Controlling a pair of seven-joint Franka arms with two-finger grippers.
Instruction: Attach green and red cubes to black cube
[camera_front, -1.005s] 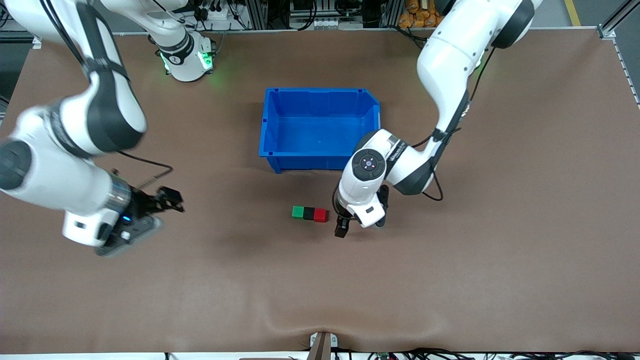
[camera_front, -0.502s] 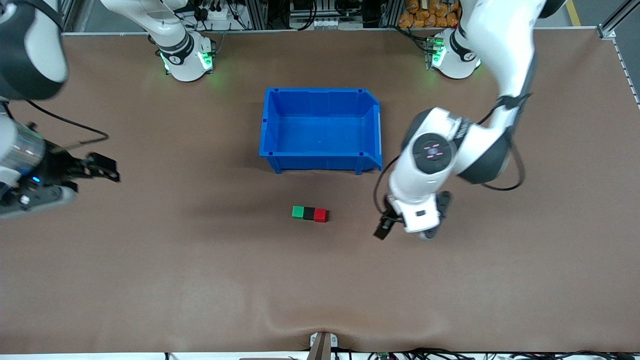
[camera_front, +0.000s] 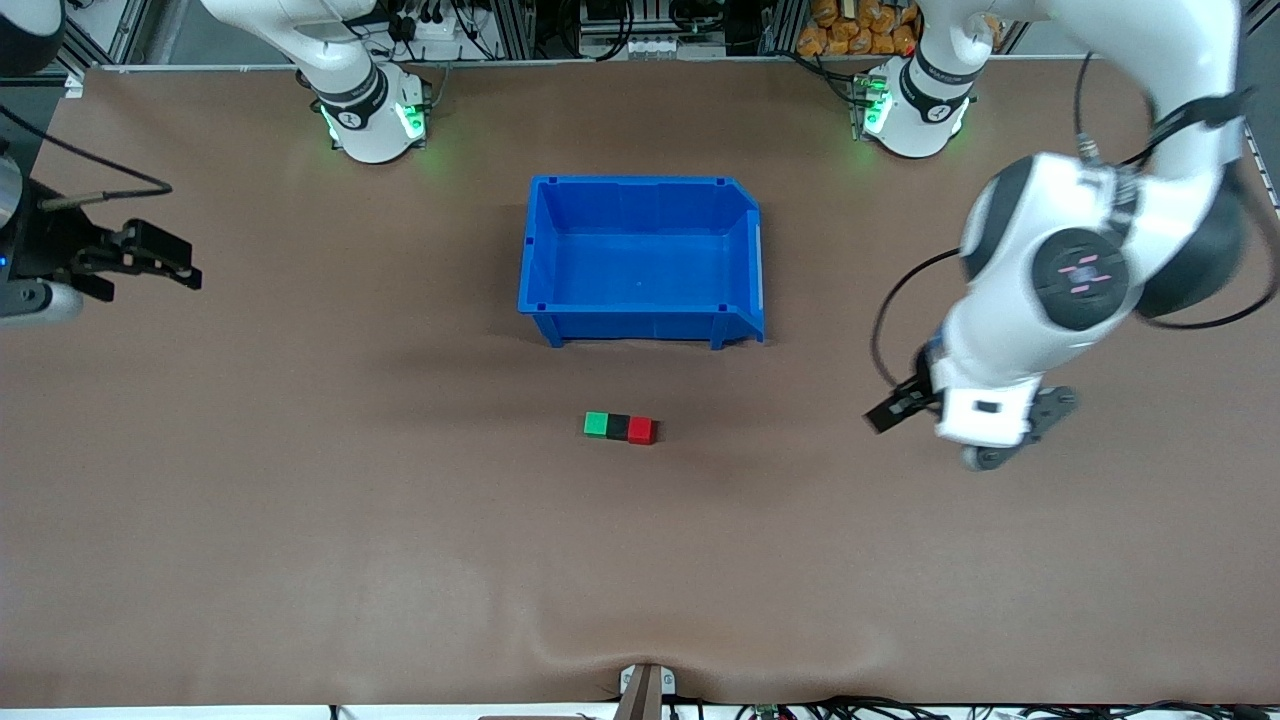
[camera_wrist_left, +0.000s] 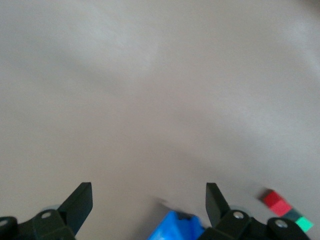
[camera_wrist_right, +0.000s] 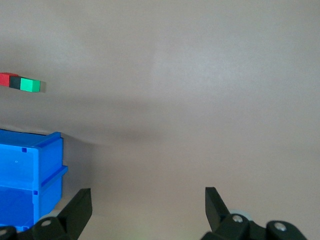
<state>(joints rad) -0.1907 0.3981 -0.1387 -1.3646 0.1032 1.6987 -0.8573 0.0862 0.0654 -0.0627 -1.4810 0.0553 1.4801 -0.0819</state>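
Note:
The green cube, black cube and red cube lie joined in one row on the brown table, the black one in the middle, nearer the front camera than the bin. My left gripper hangs open and empty over bare table toward the left arm's end. In the left wrist view, its fingers frame bare table, and the red cube and green cube show at the edge. My right gripper is open and empty over the right arm's end. The right wrist view shows the green cube at the row's end.
An empty blue bin stands mid-table, between the cube row and the arm bases. One corner of the blue bin shows in the left wrist view, and the right wrist view shows part of a wall of the blue bin.
Both arms have swung away from the cube row, the left toward its own end of the table and the right toward its end. The cubes have not moved.

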